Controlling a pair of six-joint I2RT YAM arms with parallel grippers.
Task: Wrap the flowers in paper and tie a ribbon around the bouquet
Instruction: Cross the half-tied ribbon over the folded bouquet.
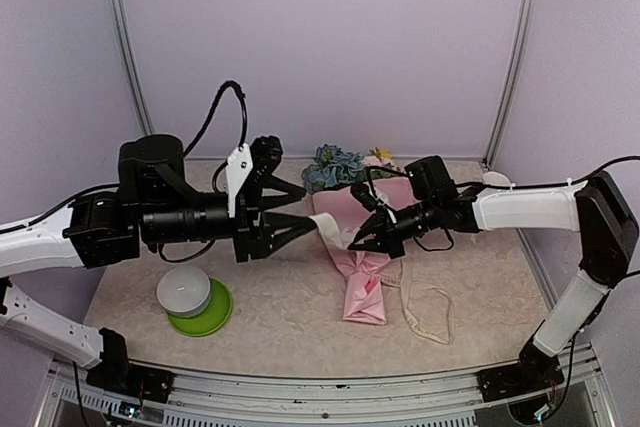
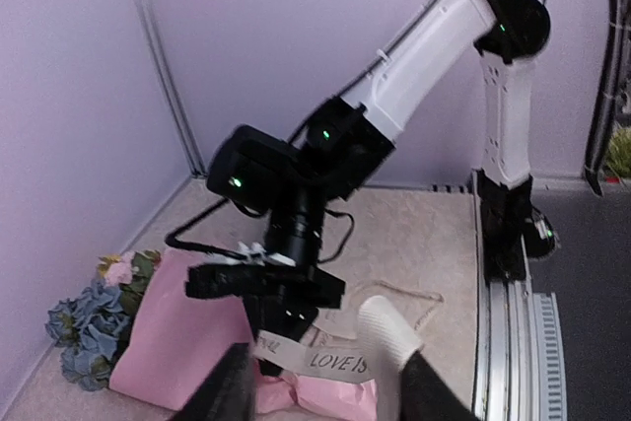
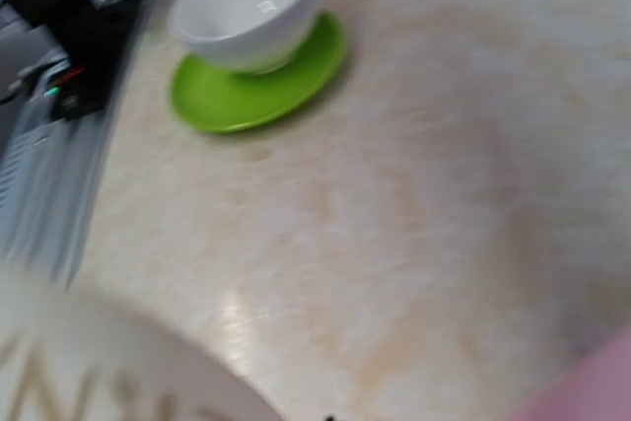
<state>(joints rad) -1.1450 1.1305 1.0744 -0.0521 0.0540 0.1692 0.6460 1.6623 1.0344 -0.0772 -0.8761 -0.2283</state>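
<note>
We see the right gripper (image 1: 355, 243) closed, its tips pinching one end of the ribbon (image 1: 330, 230) just right of centre in the top view. The left wrist view shows the same pinch, with the printed strip running out from those tips. The left gripper (image 1: 308, 207) faces it from the left with its jaws standing apart. The strip passes between its fingers (image 2: 392, 337) in its own wrist view, and we judge that it holds nothing. Just beneath the two grippers lies the bouquet (image 1: 365, 297), with the paper (image 1: 340, 205) already rolled into a cone. The cone's narrow end points toward the bottom of the frame, and the flowers (image 1: 333, 167) show at the wide end near the back wall. The ribbon crosses the cone about halfway along, and the rest of it lies in a slack loop on the table (image 1: 280, 287) to the right. We cannot tell whether it goes fully around the cone. At lower left, well apart, a white bowl (image 1: 183, 290) sits on a green plate (image 1: 212, 317). By our reckoning the wrapping is done and the tying is under way. There is no knot or bow yet, so the ends are left to be crossed, pulled snug and tied.
</note>
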